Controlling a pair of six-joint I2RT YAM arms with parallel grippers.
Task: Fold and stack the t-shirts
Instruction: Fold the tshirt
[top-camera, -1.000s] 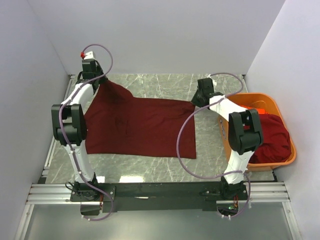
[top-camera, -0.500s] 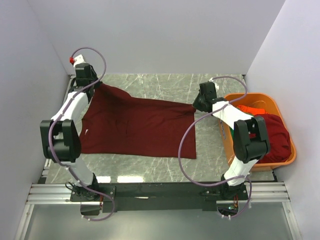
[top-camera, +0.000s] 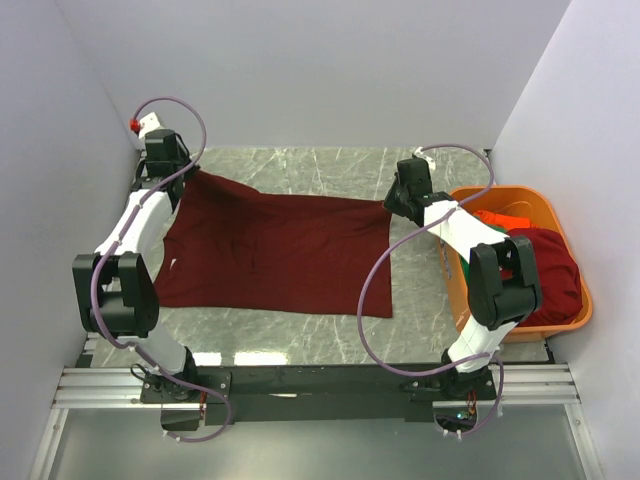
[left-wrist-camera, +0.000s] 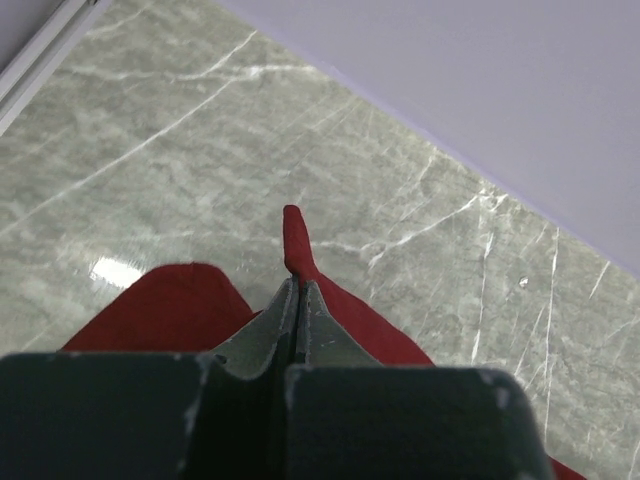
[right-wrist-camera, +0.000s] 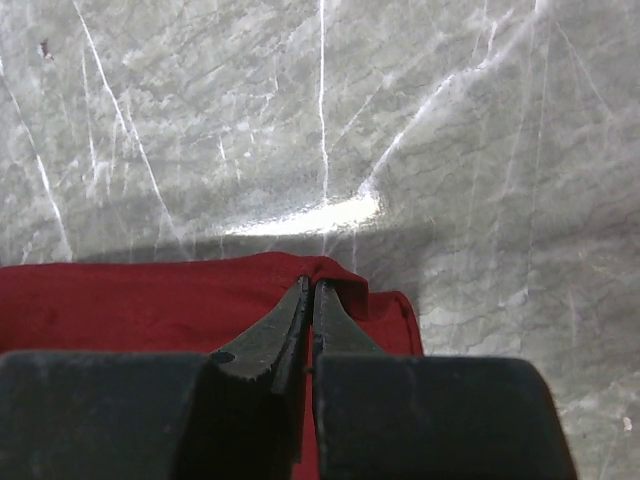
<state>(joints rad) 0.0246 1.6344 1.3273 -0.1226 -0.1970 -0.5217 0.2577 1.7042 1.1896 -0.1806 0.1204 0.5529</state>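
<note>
the dark red shirt lies spread across the middle of the marble surface, with its near edge flat and its far edge drawn between the two arms. the left jaws are pressed shut on the far left corner, and a small tongue of cloth pokes out past their tips in the left wrist view. the right jaws are shut on a fold at the far right corner, near the orange basket. more shirts, a dark red one and an orange-red one, wait in that basket. the step in hand is judged to be flattening the shirt ahead of the first fold. to do it well, hold both grips firm and draw the two corners apart evenly, so that no slack ridge forms in the body. the far edge runs at a slant, its left end farther back than its right, so square it to the near edge. lower both corners together until the cloth rests on the surface, then release. avoid overpulling, as the thin pinch at the left tips could slip. the left arm hides part of the near left corner, so confirm that it lies flat before folding.
</note>
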